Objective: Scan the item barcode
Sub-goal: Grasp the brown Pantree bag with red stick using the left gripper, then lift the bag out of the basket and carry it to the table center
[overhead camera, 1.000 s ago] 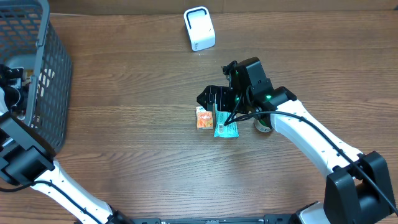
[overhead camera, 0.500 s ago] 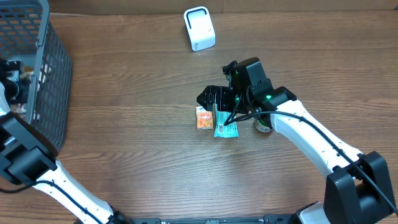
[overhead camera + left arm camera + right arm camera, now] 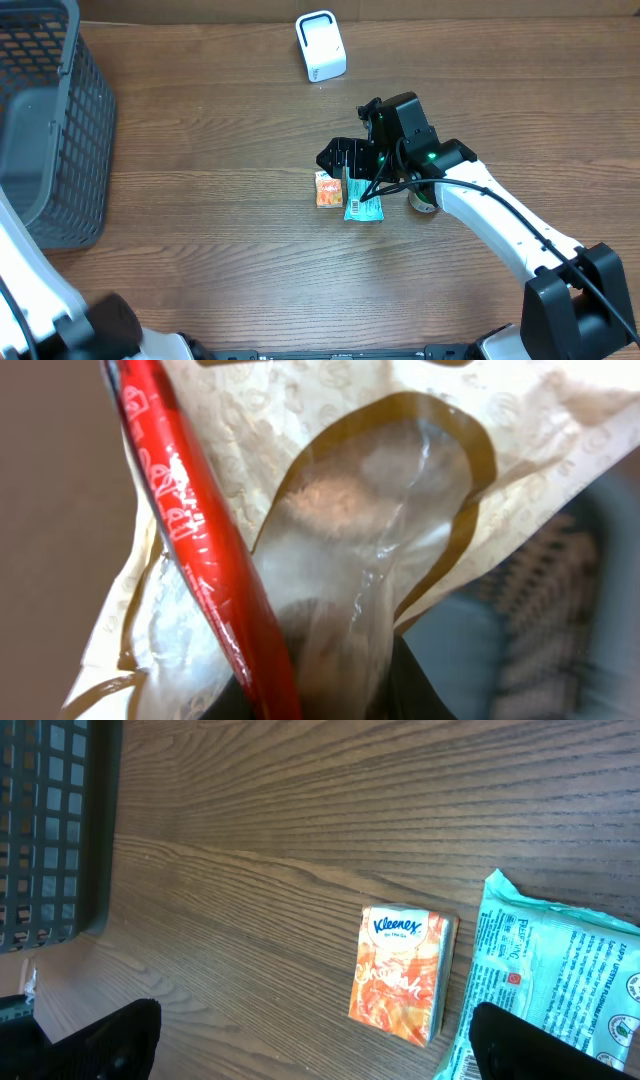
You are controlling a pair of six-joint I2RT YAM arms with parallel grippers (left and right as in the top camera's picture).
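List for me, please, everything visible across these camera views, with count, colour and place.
basket: one, grey mesh, table edge on the left arm's side
white box: one, white, far side of the table; probably the scanner
tissue pack: one, orange, mid-table
teal packet: one, teal with a barcode label, beside the tissue pack
round item: one, colour unclear, partly hidden under the right arm
bag: one, tan with a clear window and a red strip, fills the left wrist view
table: one, brown wood
left gripper: one, dark, shut on the bag
right gripper: one, black, open above the tissue pack
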